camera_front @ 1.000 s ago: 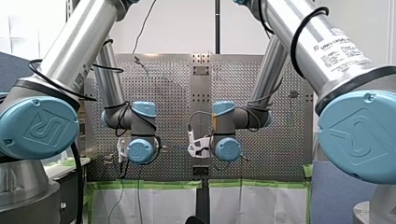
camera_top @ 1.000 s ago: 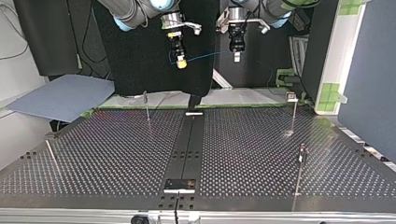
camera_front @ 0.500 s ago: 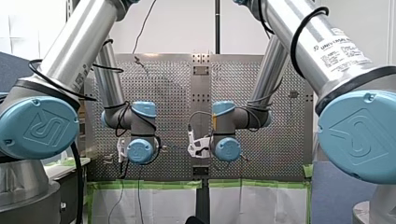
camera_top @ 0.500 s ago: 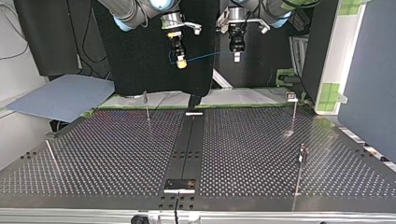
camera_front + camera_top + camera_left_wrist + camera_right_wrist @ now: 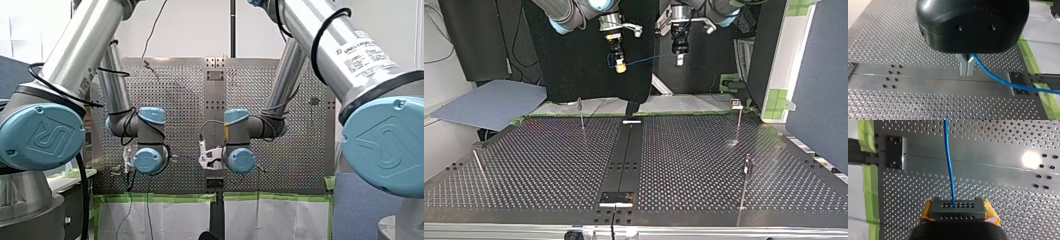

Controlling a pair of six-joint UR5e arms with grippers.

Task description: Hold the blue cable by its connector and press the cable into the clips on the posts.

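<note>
The blue cable (image 5: 995, 78) hung in the air between the two hands, well above the perforated table (image 5: 549, 165) and touching none of the posts. At one end, its dark connector (image 5: 958, 209) was pinched between the yellow pads of the right hand (image 5: 620, 64), and the cable left the connector's face straight ahead of that hand. Farther along, the left hand (image 5: 967, 67) had its metal fingers pressed together on the cable itself, which led off to one side of them.

In the top view the held span lay nearly level. Its long axis ran crosswise, rising slightly from the right hand at the view's left to the left hand at the view's right.

The posts stood lower and nearer that camera. Two posts were toward the view's left, a third post (image 5: 738, 122) was at its right, and a fourth post (image 5: 745, 181) was nearer again on that side. Their clips were too small to read.

The right hand was the nearer one to the left-of-view posts, and the left hand to the other two. No clip held the cable yet, so the routing looked barely begun. The coming move probably called for both hands to bring the span down and toward the posts while keeping it stretched.
</note>
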